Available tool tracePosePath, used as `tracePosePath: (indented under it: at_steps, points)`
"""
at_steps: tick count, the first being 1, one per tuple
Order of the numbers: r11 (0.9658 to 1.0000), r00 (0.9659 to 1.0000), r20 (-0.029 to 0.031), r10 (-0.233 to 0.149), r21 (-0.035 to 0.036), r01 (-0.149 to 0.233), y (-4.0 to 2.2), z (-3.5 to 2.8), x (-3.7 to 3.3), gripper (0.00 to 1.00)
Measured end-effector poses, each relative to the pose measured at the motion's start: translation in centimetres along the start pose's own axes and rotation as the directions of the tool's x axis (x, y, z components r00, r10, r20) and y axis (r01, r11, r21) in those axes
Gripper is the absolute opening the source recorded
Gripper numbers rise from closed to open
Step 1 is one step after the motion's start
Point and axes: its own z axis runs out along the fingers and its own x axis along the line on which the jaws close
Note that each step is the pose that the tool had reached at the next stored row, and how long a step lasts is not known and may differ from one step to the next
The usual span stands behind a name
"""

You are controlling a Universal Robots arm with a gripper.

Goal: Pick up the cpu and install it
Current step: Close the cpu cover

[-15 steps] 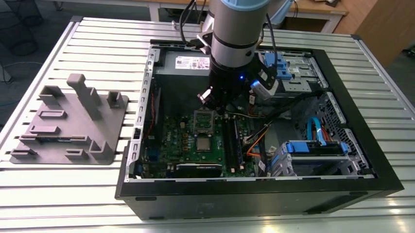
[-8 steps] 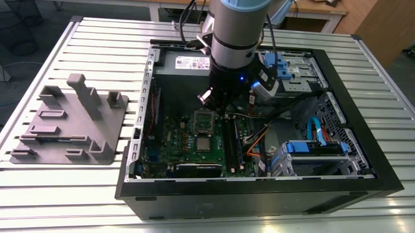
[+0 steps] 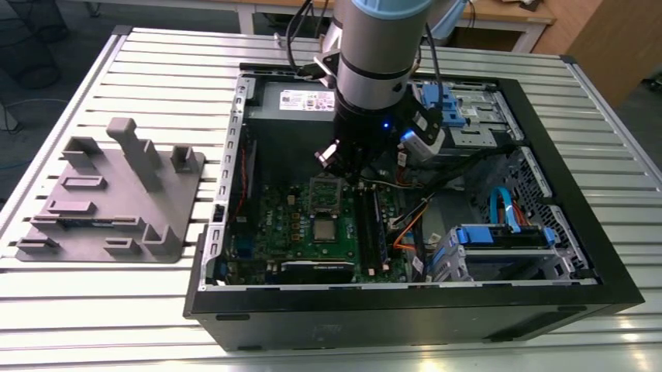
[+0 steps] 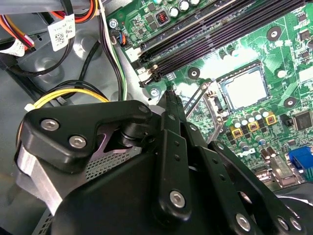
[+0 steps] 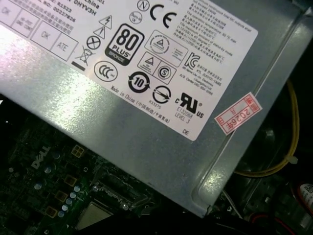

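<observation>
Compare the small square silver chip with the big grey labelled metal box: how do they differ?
The small silver-grey square cpu is far smaller than the big grey metal box. The cpu's top is plain; the box bears a white label. The cpu lies on the green motherboard; the box stands beside it. Both are grey metal.

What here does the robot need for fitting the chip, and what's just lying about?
Part of the job: small silver square cpu; rectangular metal socket frame; green motherboard; black gripper.
Lying about: big grey box with white label; grey moulded plastic tray; blue drive bracket.
</observation>
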Motion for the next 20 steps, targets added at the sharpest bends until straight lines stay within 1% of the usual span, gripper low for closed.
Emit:
tracePosePath:
  at_steps: [6,12,20]
  points:
    - [1.0,1.0,-0.0004,-0.001,0.0002,0.001,-0.05,-0.03,0.03,0.11]
    - [1.0,1.0,0.0002,-0.01,0.0001,0.01,-0.18,-0.1,0.15,0.11]
    - [0.9998,0.9998,0.0008,-0.022,-0.0004,0.022,-0.23,-0.49,0.2,0.11]
